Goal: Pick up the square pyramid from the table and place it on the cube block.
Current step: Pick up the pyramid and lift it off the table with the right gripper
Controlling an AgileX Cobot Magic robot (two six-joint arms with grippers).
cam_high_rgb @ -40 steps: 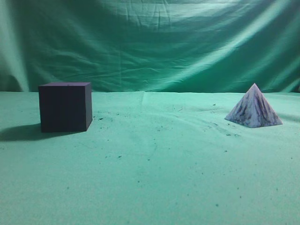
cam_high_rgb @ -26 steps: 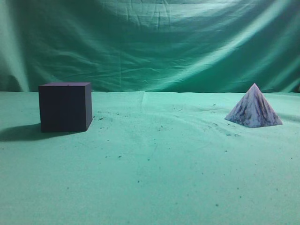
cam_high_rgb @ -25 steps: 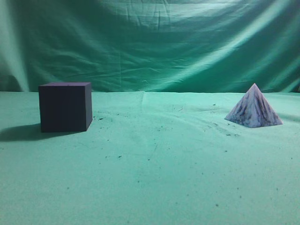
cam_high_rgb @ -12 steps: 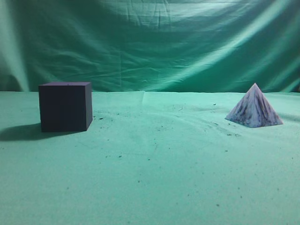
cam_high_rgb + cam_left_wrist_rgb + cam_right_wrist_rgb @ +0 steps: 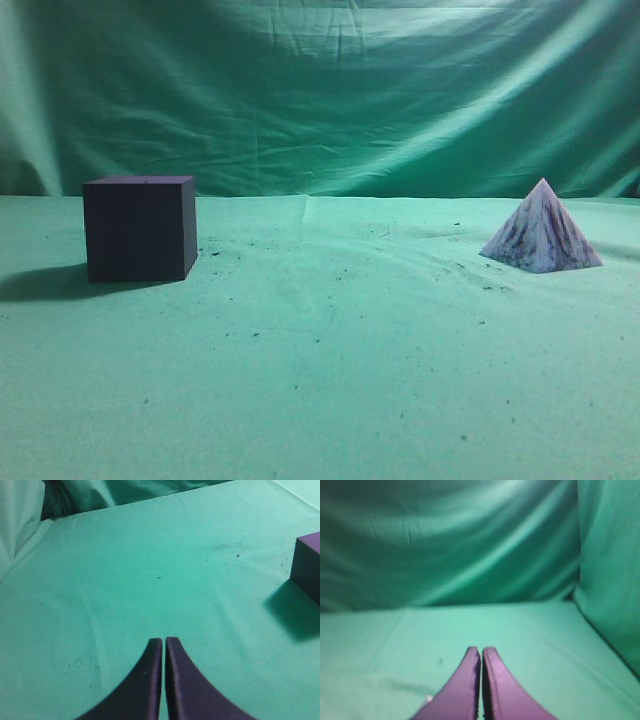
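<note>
The square pyramid, white with dark marbled streaks, stands upright on the green table at the right. The cube block, dark purple-black, stands at the left; one corner of it shows at the right edge of the left wrist view. My left gripper is shut and empty over bare cloth, left of the cube. My right gripper is shut and empty above bare cloth; the pyramid is out of its view. Neither arm shows in the exterior view.
A wrinkled green cloth backdrop hangs behind the table. The cloth also rises as a wall at the right of the right wrist view. Small dark specks dot the table between the cube and the pyramid.
</note>
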